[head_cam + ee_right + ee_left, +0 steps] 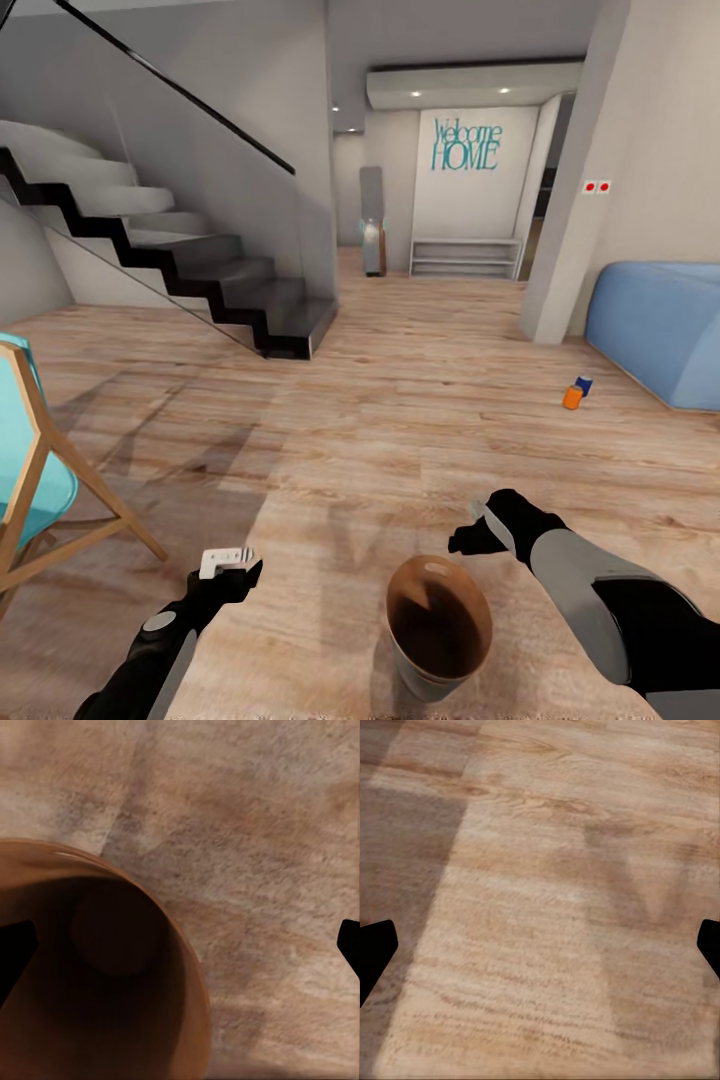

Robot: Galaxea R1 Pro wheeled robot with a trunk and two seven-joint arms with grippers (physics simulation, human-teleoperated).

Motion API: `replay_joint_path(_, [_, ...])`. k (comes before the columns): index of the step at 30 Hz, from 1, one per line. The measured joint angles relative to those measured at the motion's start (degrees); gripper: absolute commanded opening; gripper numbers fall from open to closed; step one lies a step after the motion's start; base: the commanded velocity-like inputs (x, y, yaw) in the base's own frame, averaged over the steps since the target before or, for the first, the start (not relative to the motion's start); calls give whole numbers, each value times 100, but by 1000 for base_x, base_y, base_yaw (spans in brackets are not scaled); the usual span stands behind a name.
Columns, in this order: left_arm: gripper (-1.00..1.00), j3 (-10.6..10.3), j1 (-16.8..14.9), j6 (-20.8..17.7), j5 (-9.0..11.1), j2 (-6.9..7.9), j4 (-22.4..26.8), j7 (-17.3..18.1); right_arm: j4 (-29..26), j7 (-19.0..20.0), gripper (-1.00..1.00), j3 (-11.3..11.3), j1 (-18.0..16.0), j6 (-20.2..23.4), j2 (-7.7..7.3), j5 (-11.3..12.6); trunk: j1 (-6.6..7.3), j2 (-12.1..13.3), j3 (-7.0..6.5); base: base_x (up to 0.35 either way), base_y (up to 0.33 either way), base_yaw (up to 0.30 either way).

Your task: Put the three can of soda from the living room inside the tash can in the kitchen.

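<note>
One turquoise chair (30,470) stands far left. The left gripper (228,562) hangs spread, empty. One copper-brown bin (440,625) sits between both arms. The right gripper (480,525) hovers spread beside it. Two soda cans (575,393), orange and blue, lie near the blue sofa (660,325).

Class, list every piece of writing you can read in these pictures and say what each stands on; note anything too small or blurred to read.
"Welcome HOME": teal lettering on the white wall at the far end of the hall, above a low shelf.
The soda cans on the floor: any print is too small to read.
Both wrist views: no writing.
</note>
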State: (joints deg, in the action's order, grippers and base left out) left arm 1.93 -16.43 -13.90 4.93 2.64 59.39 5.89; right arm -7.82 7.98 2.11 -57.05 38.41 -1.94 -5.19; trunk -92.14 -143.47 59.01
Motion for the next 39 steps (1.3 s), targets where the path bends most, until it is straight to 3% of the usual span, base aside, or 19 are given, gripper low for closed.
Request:
replay_joint_path(15, [100, 0, 0, 1, 1, 0, -5, 0, -8, -20, 100, -5, 10, 8, -2, -14, -39, -20, 332, 0, 0, 0])
replay_joint_path(26, [100, 0, 0, 1, -1, 0, -7, -8, -9, -30, 100, -1, 10, 8, 6, -24, -38, -21, 333, 0, 0, 0])
replay_joint_path(39, [100, 0, 0, 1, -1, -7, -7, -9, -9, -34, 100, 2, 10, 8, 3, -26, -72, -38, 620, 0, 0, 0])
